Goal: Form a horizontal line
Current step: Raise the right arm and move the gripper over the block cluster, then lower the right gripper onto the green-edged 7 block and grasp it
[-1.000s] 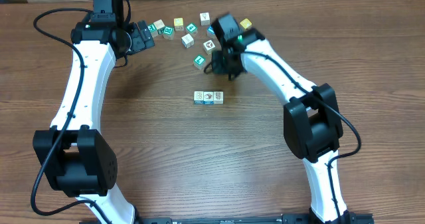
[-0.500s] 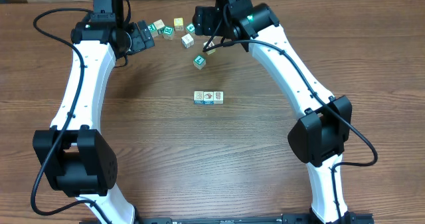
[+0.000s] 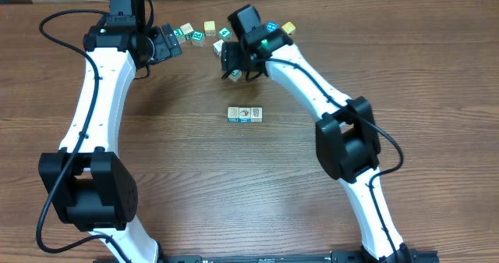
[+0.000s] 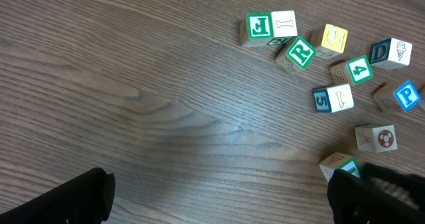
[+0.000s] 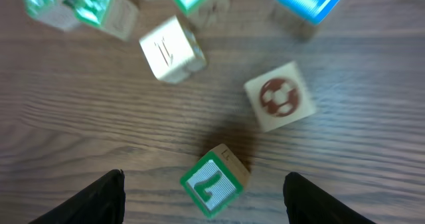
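Observation:
The horizontal line (image 3: 245, 114) is a short row of three picture cubes touching side by side mid-table. A green cube with a 2 (image 5: 214, 180) lies loose and turned at an angle behind the row, also seen as the green cube (image 3: 235, 75) from overhead. My right gripper (image 5: 206, 207) is open and straddles this cube, with a wide gap to each finger. In the overhead view the right gripper (image 3: 236, 66) hangs right over it. My left gripper (image 4: 219, 204) is open and holds nothing; overhead, the left gripper (image 3: 173, 44) sits at the back left.
Several loose cubes lie scattered at the back: a ball-picture cube (image 5: 279, 96) and a white cube (image 5: 172, 49) just beyond the green one, a blue cube (image 5: 309, 1), a yellow G cube (image 4: 334, 38), an R cube (image 4: 301, 51) and a yellow cube (image 3: 288, 29).
My right gripper opened, lifted toward the back, then came down to the left over the green 2 cube. The row and the left arm have not moved.

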You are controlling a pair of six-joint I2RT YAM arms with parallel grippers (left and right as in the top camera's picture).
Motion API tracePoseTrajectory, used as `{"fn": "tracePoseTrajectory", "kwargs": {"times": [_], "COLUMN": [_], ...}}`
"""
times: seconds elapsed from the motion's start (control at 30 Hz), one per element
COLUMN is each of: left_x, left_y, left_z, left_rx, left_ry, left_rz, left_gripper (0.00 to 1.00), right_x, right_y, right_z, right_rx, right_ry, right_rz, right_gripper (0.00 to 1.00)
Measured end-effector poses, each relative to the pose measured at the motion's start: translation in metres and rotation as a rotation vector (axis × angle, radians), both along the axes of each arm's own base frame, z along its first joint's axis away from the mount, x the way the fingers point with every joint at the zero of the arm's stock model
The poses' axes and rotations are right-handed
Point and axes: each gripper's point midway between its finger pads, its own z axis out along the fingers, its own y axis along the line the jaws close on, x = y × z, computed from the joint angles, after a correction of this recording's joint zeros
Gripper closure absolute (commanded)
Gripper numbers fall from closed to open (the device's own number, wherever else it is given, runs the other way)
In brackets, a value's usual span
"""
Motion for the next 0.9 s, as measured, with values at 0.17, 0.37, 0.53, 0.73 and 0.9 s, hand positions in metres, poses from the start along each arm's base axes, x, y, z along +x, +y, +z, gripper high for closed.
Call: {"fn": "tracePoseTrajectory", "kwargs": {"times": [0.17,0.37,0.53,0.73,0.9], "left_x": [0.0,0.0,0.0,0.0,0.0], "left_y": [0.0,0.0,0.0,0.0,0.0], "left_z": [0.0,0.0,0.0,0.0,0.0], "left_rx": [0.0,0.0,0.0,0.0,0.0], "left_ry": [0.0,0.0,0.0,0.0,0.0], "left_rz": [0.0,0.0,0.0,0.0,0.0], "left_gripper": [0.0,0.0,0.0,0.0,0.0], "right_x": [-0.007,-0.009,-0.009,-0.011,-0.013], "right_y": [0.006,0.007,0.001,-0.002,-0.002], "right_z": [-0.022,-0.023,-0.025,-0.026,-0.027], "right_rx": [-0.029,-0.045,-0.054,-0.036,-0.021], "right_ry": [0.025,0.026,0.034,0.061,0.078], "right_rz": [-0.004,-0.039,-0.094,-0.162,-0.203], "right_gripper": [0.29,0.39,0.56,0.66,0.66]}}
